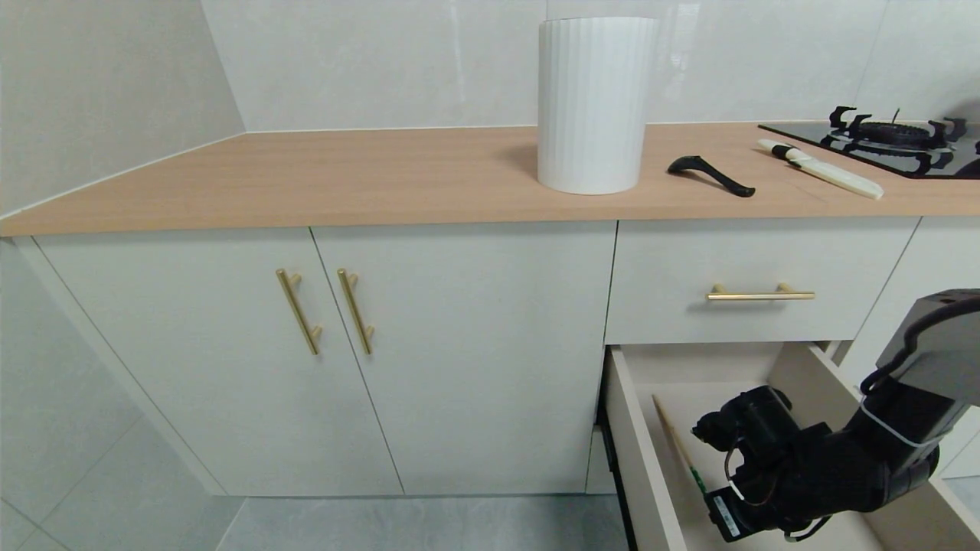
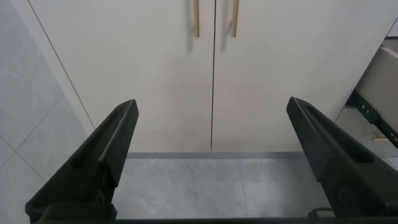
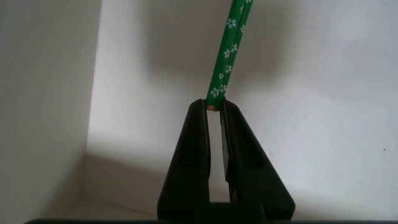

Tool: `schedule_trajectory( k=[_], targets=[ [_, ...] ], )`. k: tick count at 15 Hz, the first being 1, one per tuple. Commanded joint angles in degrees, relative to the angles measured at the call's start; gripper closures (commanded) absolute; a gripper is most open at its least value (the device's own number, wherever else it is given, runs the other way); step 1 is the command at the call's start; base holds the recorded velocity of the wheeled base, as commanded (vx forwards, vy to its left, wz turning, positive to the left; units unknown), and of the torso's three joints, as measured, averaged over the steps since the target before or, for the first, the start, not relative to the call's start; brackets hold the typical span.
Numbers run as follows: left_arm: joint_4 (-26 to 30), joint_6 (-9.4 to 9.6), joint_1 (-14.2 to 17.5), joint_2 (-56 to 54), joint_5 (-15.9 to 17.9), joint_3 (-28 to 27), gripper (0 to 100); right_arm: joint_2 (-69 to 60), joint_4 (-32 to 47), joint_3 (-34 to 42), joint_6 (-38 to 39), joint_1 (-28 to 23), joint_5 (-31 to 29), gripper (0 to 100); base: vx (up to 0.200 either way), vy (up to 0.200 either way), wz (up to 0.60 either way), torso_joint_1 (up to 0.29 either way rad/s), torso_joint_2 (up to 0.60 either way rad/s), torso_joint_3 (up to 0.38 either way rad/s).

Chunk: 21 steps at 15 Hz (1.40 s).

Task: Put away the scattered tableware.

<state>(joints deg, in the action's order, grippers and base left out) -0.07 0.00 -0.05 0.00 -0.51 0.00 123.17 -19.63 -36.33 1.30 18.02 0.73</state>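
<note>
A pair of wooden chopsticks [image 1: 674,440] with a green flowered end [image 3: 227,50] lies slanted in the open lower drawer [image 1: 635,436], close to its left wall. My right gripper [image 1: 708,490] is down inside the drawer, its fingers [image 3: 199,143] shut on the green end. On the worktop lie a black curved utensil [image 1: 710,174] and a white knife [image 1: 821,168]. My left gripper [image 2: 211,124] hangs open and holds nothing, low in front of the cupboard doors [image 2: 213,74].
A tall white ribbed container [image 1: 596,103] stands on the wooden worktop [image 1: 344,176]. A black gas hob [image 1: 888,138] is at the far right. The upper drawer [image 1: 758,275] is shut, with a gold handle. Two cupboard doors [image 1: 329,344] with gold handles are shut.
</note>
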Motion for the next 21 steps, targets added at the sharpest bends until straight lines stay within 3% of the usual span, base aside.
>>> schedule_trajectory(
  k=[1,2,7,12,17,21],
  targets=[
    [0.0,0.00,0.0,0.1,0.0,0.0,0,0.3,-0.1,0.0,0.0,0.0,0.0,100,0.000,0.000,0.00,0.000,0.00,0.000],
    [0.0,0.00,0.0,0.1,0.0,0.0,0,0.1,-0.1,0.1,0.0,0.0,0.0,0,0.000,0.000,0.00,0.000,0.00,0.000],
    [0.0,0.00,0.0,0.1,0.0,0.0,0,-3.8,0.0,1.1,0.3,-0.1,-0.1,0,0.000,0.000,0.00,0.000,0.00,0.000],
    [0.0,0.00,0.0,0.1,0.0,0.0,0,-29.0,1.2,5.1,-0.1,-0.5,0.0,0,0.000,0.000,0.00,0.000,0.00,0.000],
    [0.0,0.00,0.0,0.1,0.0,0.0,0,-45.9,11.5,3.0,-5.2,-4.6,0.1,0,0.000,0.000,0.00,0.000,-0.02,-0.028],
    [0.0,0.00,0.0,0.1,0.0,0.0,0,-50.4,15.3,2.0,-5.2,-4.6,0.2,0,0.000,0.000,0.00,0.034,-0.27,-0.321]
  ],
)
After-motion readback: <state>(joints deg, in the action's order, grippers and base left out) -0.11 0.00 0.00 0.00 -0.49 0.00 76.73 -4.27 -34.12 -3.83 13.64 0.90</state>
